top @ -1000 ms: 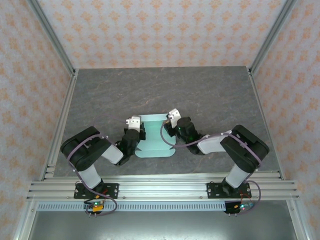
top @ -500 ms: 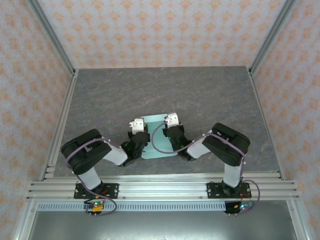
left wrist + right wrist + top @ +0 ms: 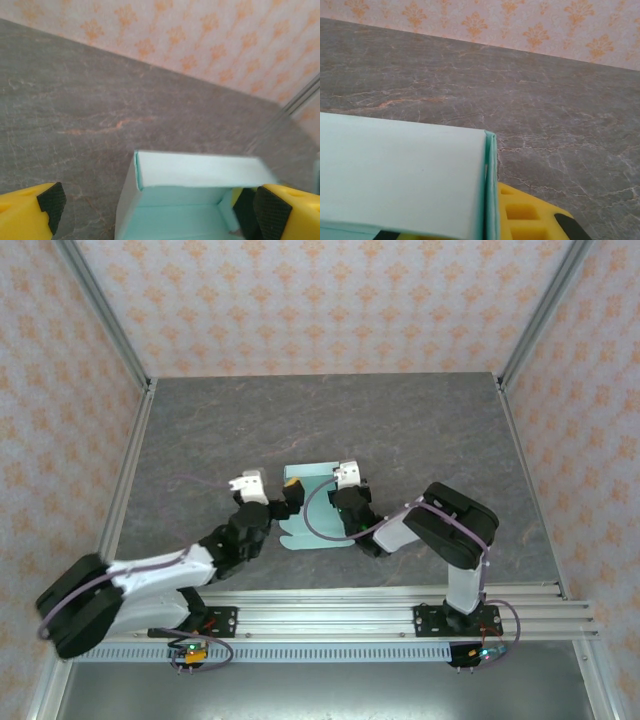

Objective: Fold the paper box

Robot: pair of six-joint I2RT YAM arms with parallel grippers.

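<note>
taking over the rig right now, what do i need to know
Left gripper: open, paper box between its fingers, not gripped.
Right gripper: shut on a raised wall at the box's right side.
Box: mid-table, between the arms.
Done: some walls stand, one corner formed.
Left: near scalloped flap lies flat; fold it and finish the box.

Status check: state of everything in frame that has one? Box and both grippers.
paper box: partly folded, walls raised, top open, sitting on the table.
left gripper: open wide, box between its fingers, no grip.
right gripper: appears pinched shut on a raised wall of the box.
</note>
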